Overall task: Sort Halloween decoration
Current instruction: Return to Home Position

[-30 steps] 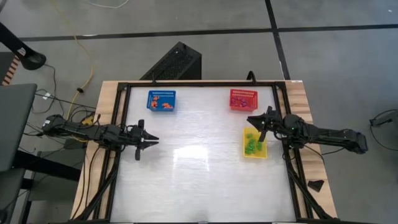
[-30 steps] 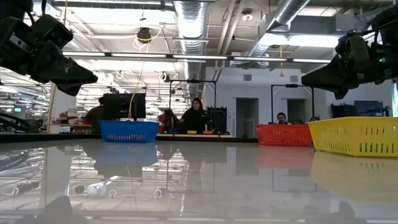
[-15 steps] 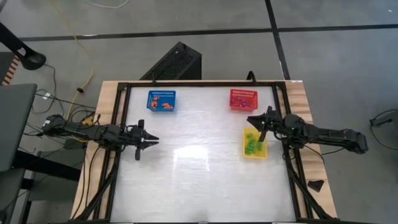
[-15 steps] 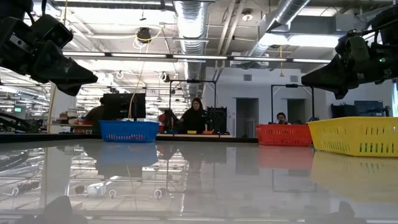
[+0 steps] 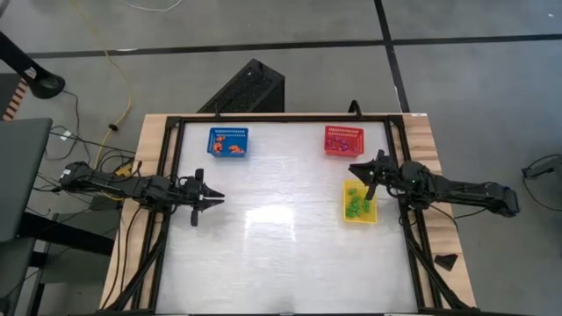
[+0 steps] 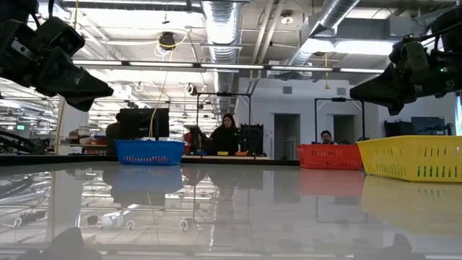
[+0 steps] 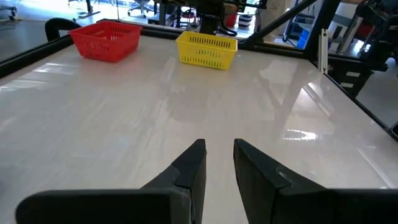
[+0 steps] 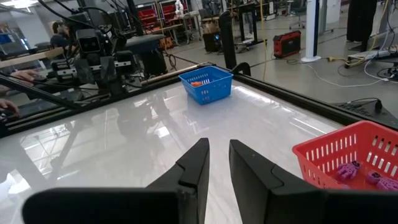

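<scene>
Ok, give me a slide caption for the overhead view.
Both arms hover over the table, trinkets already sorted into blue, red and yellow baskets.

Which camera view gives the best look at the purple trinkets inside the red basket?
The right wrist view is best: purple trinkets lie visibly inside the red basket, near the camera. The high view shows them only as tiny specks. The low view and the left wrist view show only the basket's mesh wall, not its contents.
</scene>
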